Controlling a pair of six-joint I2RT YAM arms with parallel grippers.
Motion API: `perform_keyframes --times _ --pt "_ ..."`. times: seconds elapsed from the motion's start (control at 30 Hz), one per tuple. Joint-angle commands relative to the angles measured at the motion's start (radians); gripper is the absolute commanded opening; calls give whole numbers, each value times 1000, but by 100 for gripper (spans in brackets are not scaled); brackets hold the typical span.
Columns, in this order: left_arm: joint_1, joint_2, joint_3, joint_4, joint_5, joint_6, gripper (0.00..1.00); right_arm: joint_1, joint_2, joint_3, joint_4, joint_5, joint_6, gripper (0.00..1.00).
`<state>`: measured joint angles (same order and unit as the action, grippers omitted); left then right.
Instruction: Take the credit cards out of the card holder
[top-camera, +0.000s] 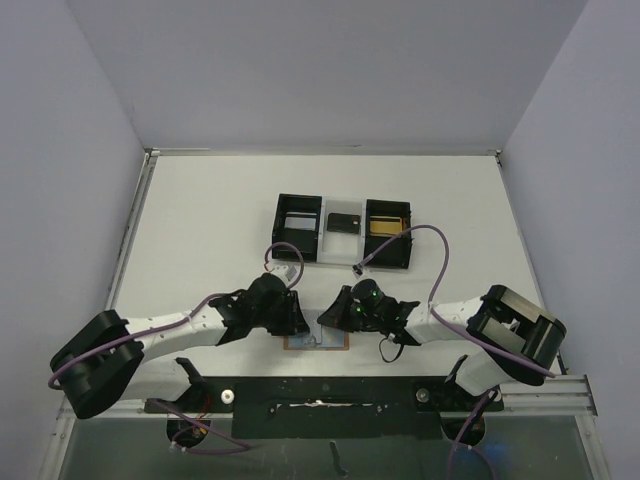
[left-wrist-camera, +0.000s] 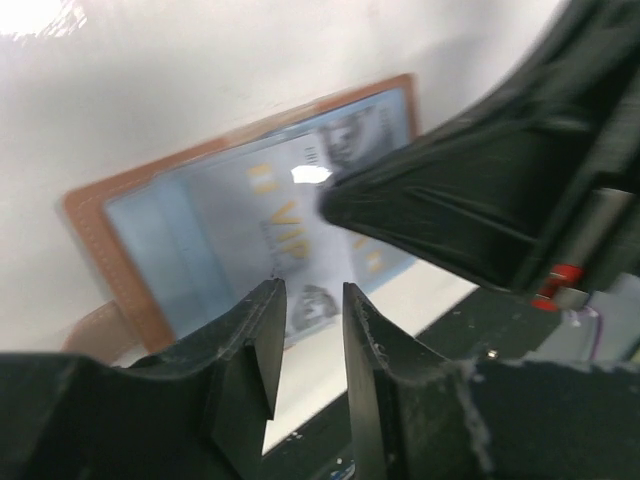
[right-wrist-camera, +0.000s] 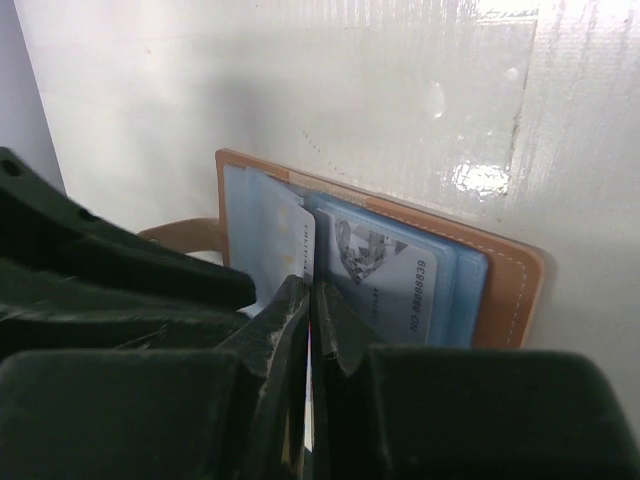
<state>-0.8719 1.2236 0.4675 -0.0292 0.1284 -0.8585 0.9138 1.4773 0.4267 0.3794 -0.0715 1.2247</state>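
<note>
The silver-grey card tucked in the open card holder bears large gold letters "VIP" across its middle. The smaller print beside them is too blurred to read. In the right wrist view, the same card shows "NO" and a row of digits, mostly eights, along a long edge.

A white worktop spreads ahead of and to both sides of the left end effector and the right end effector. Plain pale lilac-grey walls close it in beyond them and on either side. A metal rail edges the worktop well out to the left. Bright glare lies on the glossy surface just ahead of the right end effector.
</note>
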Motion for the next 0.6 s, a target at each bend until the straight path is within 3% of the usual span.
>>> perform_keyframes --times 0.0,0.17,0.43,0.57 --pt "-6 75 -9 -1 -52 -7 22 -16 -10 1 -4 6 -4 0" --pt "-31 103 11 -112 -166 -9 15 -19 -26 -11 38 -12 -4 0" --pt "-46 109 9 -133 -172 1 12 -18 40 -50 235 -117 9 17" --pt "-47 104 3 -119 -164 -2 11 -17 69 -61 273 -141 29 20"
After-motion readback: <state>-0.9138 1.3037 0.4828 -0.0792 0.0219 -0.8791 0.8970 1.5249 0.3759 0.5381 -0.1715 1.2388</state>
